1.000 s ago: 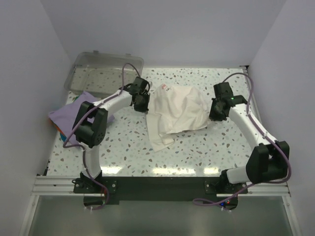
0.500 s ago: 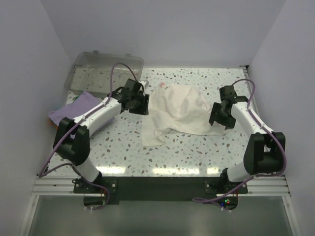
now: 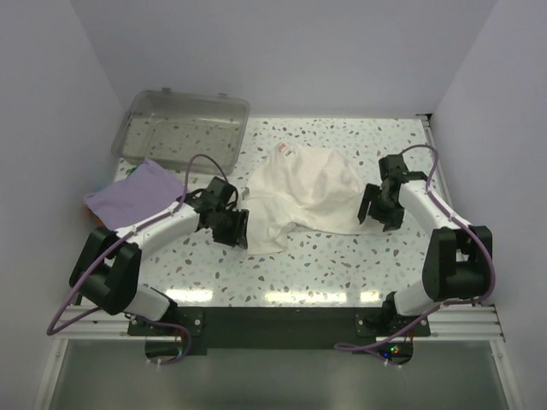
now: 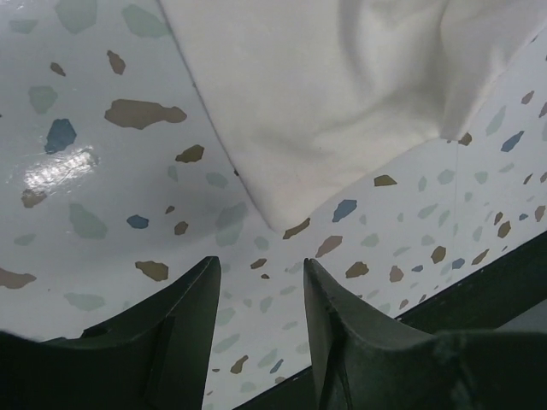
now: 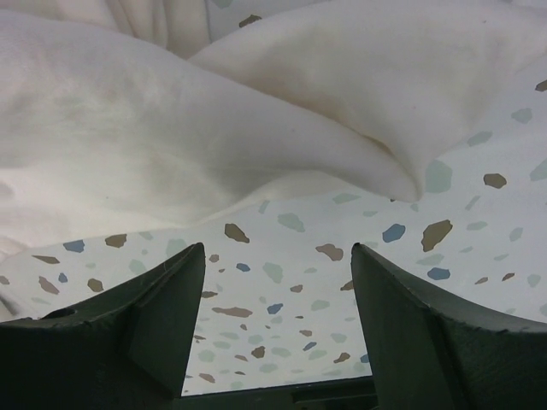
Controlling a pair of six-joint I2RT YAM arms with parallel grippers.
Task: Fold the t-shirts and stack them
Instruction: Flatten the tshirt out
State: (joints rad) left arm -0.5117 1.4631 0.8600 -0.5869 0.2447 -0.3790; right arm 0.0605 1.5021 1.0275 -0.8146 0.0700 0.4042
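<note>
Cream shirt (image 3: 303, 192) lies rumpled at the middle of the table (image 3: 342, 265), red print at its far edge. Lavender shirt (image 3: 137, 190) lies flat at the left edge, just in front of the bin (image 3: 184, 128). Left gripper (image 4: 261, 329) is low by the cream shirt's near-left corner, jaws apart, nothing between. Right gripper (image 5: 278, 329) is just beside its right edge, jaws wide apart, empty. Cloth lies just ahead of both.
</note>
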